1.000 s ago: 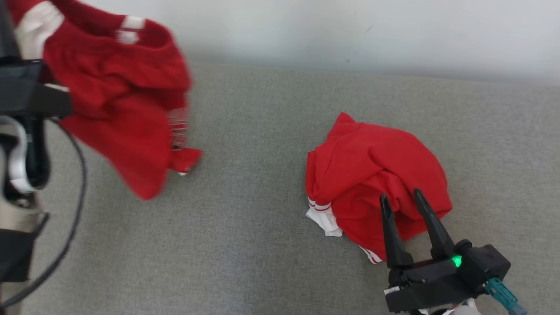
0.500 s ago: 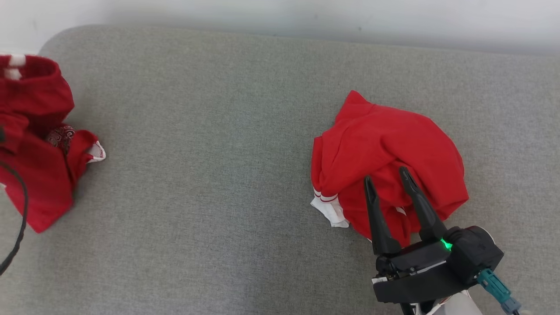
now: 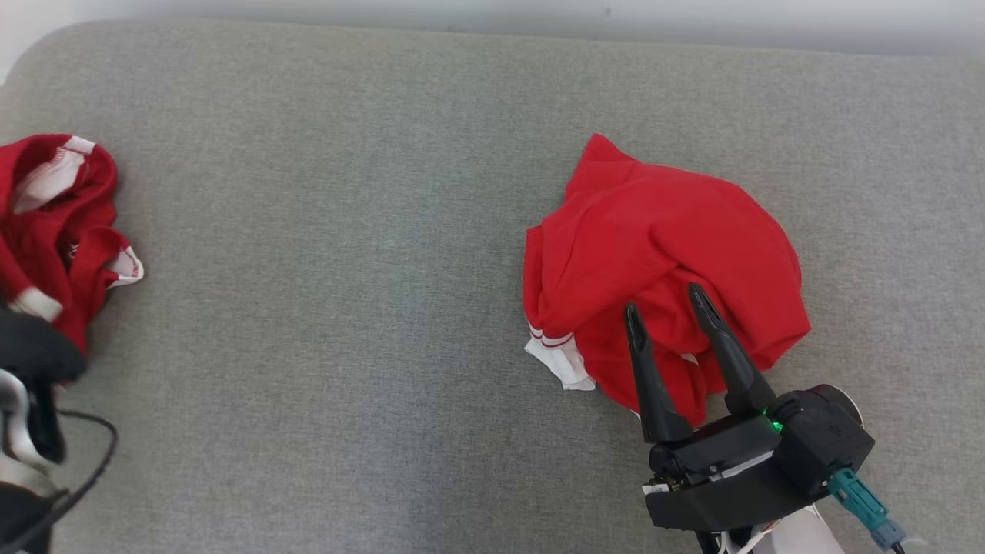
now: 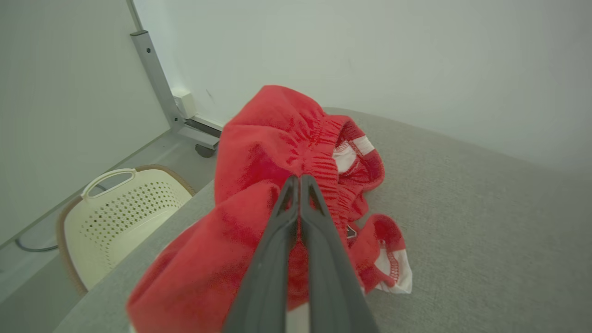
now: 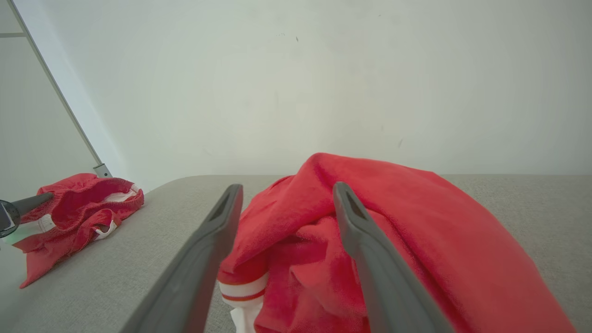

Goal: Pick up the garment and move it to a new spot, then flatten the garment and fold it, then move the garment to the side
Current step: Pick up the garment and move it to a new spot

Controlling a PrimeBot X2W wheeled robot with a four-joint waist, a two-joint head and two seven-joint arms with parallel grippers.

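One soft, light red garment [image 4: 249, 152] is pinched by the left claw [image 4: 299, 178] at its elastic waistband [image 4: 323, 159], likely the surest hold; the right claw [image 3: 663, 298] gapes wide over a second garment [image 3: 662, 223].

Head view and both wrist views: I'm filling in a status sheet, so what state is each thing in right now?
left claw: shut on the left garment, at its elastic band.
right claw: open, fingers over the right garment, gripping nothing.
left garment: bunched, pinched, lower part on the cushion.
right garment: crumpled heap on the cushion, not held.
basket: upright on the floor; contents hidden.
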